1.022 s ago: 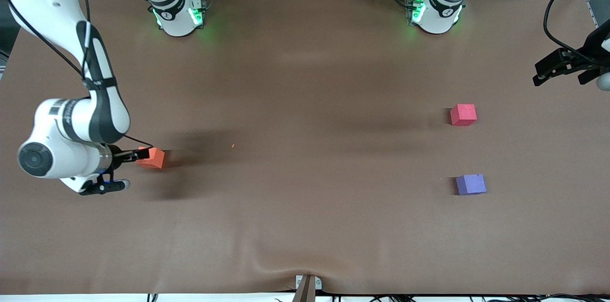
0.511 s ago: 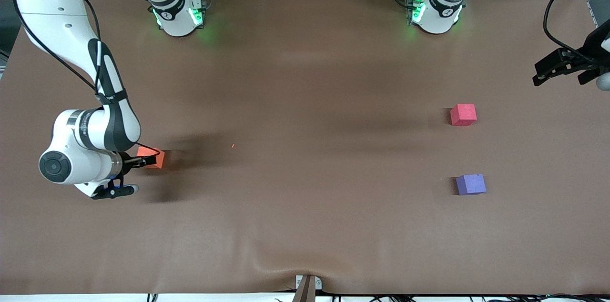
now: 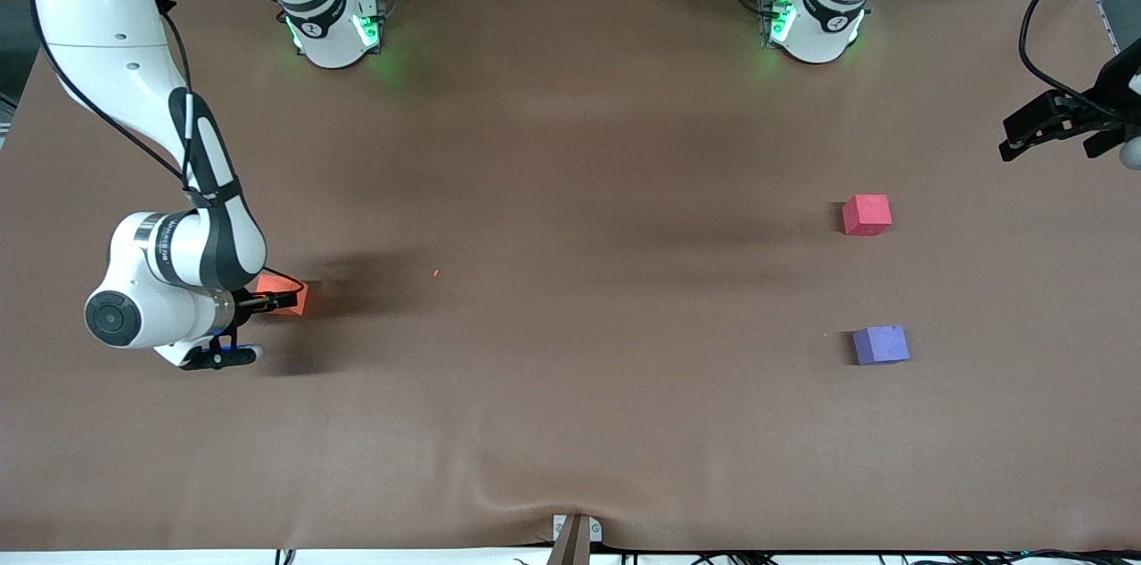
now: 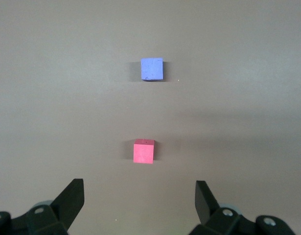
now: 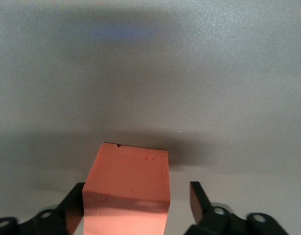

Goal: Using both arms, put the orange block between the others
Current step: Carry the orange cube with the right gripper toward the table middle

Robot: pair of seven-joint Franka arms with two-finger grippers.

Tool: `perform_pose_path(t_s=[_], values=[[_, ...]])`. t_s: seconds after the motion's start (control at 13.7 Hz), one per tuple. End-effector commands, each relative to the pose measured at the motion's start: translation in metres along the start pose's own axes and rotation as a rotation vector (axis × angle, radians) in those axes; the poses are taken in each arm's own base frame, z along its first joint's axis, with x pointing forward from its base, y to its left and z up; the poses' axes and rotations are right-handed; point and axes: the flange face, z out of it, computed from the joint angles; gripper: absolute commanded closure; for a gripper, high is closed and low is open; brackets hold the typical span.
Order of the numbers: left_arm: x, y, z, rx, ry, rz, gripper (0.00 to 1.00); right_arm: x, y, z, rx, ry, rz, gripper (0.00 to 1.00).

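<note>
Presently, the scene reads as follows.

Table: brown mat (image 3: 570, 191) covering the whole work surface; both arm bases, lit green, stand at its edge farthest from the front camera.

Right arm: reaches down to the right arm's end of the table, wrist low over the mat.

Right gripper (image 5: 136, 200): down at the orange block (image 3: 287, 296), one finger on each side of it. In the right wrist view one finger (image 5: 74, 208) lies against the block's side, while the other finger (image 5: 198, 198) stands just apart from it, a strip of mat showing between. Jaws not yet clamped; the block is straddled, not gripped.

Orange block: resting on the mat near the right arm's end, well apart from the other two cubes.

Pinkish-red cube (image 3: 866, 215): on the mat toward the left arm's end, farther from the front camera than the purple-blue cube (image 3: 881, 345). The two stand apart with bare mat between them.

Left arm: waiting at its own end of the table.

Left gripper (image 3: 1056, 126): raised over the table edge, jaws spread wide, holding nothing; its wrist view looks down on both cubes.
</note>
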Motion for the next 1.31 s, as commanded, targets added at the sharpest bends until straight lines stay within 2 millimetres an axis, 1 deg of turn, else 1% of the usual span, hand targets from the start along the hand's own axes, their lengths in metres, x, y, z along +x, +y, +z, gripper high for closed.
perform_pose_path(t_s=[0.0,0.07,0.15,0.22,0.29,0.36,0.44,0.51,0.58,0.66,0.73,0.8,0.88,0.95,1.09,1.17,1.24], values=[[-0.001,-0.003,-0.008,0.005,0.013,0.005,0.0,-0.001,-0.001,-0.003,0.018,0.014,0.002,0.52],[-0.001,-0.003,-0.008,0.005,0.013,0.005,0.0,0.0,-0.001,-0.007,0.018,0.021,0.001,0.61],[-0.001,-0.003,-0.008,0.005,0.014,0.005,0.0,0.0,-0.002,-0.014,0.019,0.031,0.005,0.64],[-0.001,-0.003,-0.008,0.005,0.016,0.005,0.0,0.002,-0.006,-0.025,0.02,0.047,-0.001,0.63],[0.0,-0.003,-0.007,0.005,0.014,0.005,0.0,0.004,-0.02,-0.044,0.022,0.079,-0.018,0.61],[0.0,-0.003,-0.008,0.005,0.016,0.005,0.0,0.004,-0.042,-0.07,0.04,0.123,-0.026,0.6],[0.0,-0.003,-0.008,0.005,0.016,0.005,0.0,0.002,-0.067,-0.087,0.071,0.146,0.009,0.6],[0.0,-0.003,-0.008,0.005,0.016,0.005,0.0,0.0,-0.099,-0.098,0.093,0.158,0.037,0.6],[0.0,-0.003,-0.008,0.005,0.016,0.005,0.0,-0.003,-0.132,-0.104,0.1,0.162,0.052,0.6],[0.0,-0.003,-0.007,0.005,0.014,0.005,0.0,-0.007,-0.178,-0.106,0.119,0.158,0.086,0.59],[0.0,-0.003,-0.007,0.005,0.014,0.005,0.0,-0.014,-0.221,-0.106,0.164,0.143,0.163,0.59],[0.0,-0.003,-0.008,0.005,0.016,0.006,0.0,-0.021,-0.264,-0.102,0.209,0.12,0.248,0.59],[0.0,-0.004,-0.008,0.005,0.016,0.005,0.0,-0.028,-0.296,-0.098,0.23,0.102,0.27,0.58],[0.0,-0.004,-0.008,0.005,0.016,0.005,0.0,-0.035,-0.328,-0.093,0.254,0.083,0.254,0.56],[0.0,-0.006,-0.007,0.005,0.016,0.003,0.0,-0.048,-0.377,-0.074,0.313,0.04,0.225,0.54],[0.0,-0.007,-0.007,0.005,0.016,0.002,0.0,-0.056,-0.403,-0.067,0.322,0.045,0.201,0.54],[0.0,-0.007,-0.007,0.005,0.016,0.002,0.0,-0.061,-0.425,-0.058,0.318,0.062,0.177,0.53]])
